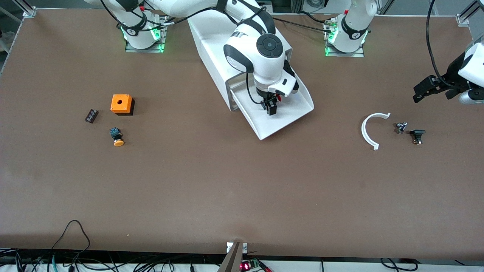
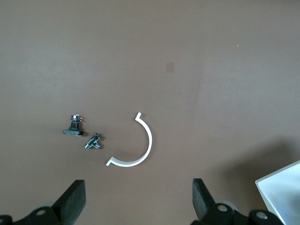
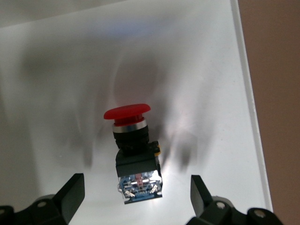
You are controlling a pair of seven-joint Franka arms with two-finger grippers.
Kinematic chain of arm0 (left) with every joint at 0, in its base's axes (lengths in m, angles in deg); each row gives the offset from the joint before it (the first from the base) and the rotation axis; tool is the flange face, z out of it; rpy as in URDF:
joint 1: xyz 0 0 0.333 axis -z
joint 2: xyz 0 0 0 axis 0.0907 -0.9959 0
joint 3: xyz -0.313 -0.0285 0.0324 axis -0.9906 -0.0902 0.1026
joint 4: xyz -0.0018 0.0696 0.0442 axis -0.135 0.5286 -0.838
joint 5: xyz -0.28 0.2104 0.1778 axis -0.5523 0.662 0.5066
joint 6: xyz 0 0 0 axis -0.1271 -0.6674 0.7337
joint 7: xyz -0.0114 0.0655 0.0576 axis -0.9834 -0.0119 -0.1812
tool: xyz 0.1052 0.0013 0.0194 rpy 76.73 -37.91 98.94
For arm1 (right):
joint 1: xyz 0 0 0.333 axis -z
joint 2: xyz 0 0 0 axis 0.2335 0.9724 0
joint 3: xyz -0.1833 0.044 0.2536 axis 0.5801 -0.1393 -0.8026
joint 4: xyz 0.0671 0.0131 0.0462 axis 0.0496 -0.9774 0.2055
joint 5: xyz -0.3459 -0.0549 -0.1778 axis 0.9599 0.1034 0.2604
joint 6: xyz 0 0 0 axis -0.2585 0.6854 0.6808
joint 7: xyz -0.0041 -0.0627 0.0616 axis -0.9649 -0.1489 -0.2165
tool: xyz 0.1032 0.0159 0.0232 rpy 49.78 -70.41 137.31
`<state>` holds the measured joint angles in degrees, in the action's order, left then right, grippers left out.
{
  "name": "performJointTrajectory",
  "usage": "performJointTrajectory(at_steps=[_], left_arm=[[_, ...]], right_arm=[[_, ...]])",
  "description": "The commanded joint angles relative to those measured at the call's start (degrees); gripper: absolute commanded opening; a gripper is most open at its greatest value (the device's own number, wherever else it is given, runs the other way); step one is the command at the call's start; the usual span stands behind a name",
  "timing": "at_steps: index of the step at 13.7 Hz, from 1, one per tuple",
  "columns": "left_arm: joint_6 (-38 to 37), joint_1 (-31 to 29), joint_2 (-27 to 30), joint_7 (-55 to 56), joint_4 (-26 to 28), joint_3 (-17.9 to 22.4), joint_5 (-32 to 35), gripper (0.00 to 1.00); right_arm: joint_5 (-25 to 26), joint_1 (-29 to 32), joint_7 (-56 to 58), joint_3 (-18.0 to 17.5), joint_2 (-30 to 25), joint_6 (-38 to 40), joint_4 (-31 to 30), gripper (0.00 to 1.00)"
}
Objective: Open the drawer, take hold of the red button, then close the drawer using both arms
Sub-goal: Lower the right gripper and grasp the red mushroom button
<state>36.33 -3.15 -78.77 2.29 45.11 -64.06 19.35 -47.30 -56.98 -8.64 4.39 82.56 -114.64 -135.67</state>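
Drawer (image 1: 291, 117) pulled open from white cabinet (image 1: 211, 41), red button (image 3: 132, 150) lying inside on tray floor. Right gripper (image 1: 270, 108) down in drawer over button, fingers (image 3: 70, 197) spread wide, nothing held. Left gripper (image 1: 429, 88) waiting near left arm's table end above white curved piece (image 1: 368, 130) & two small dark parts (image 1: 410, 132), jaws wide open, empty.

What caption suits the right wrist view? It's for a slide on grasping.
Right pincer, fingers open, poised over the red-capped button lying in the open white drawer.
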Motion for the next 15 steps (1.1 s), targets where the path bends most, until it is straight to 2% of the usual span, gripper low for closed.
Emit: performJointTrajectory(at_steps=[1, 4, 5, 7, 8, 15], left_arm=[[-0.95, 0.09, -0.77, 0.42, -1.65, 0.15, 0.41, 1.0], [-0.95, 0.09, -0.77, 0.42, -1.65, 0.15, 0.41, 1.0], [-0.95, 0.09, -0.77, 0.42, -1.65, 0.15, 0.41, 1.0], [-0.95, 0.09, -0.86, 0.42, -1.65, 0.15, 0.41, 1.0], [-0.95, 0.09, -0.86, 0.42, -1.65, 0.15, 0.41, 1.0], [0.09, 0.61, -1.65, 0.68, -1.74, 0.15, 0.41, 1.0]], right_arm=[[0.54, -0.82, -1.38, -0.24, 1.96, 0.88, 1.95, 1.0], [0.63, -1.44, -2.26, -0.24, 2.49, 0.27, 1.95, 1.0], [0.63, -1.61, -2.35, -0.24, 2.49, 0.09, 1.95, 0.96], [0.63, -1.79, -2.35, -0.24, 2.58, 0.09, 1.95, 0.73], [0.63, -1.79, -2.35, -0.24, 2.58, 0.09, 2.04, 0.67], [1.68, -1.79, -2.35, -0.5, 2.32, 0.0, 2.13, 0.36]])
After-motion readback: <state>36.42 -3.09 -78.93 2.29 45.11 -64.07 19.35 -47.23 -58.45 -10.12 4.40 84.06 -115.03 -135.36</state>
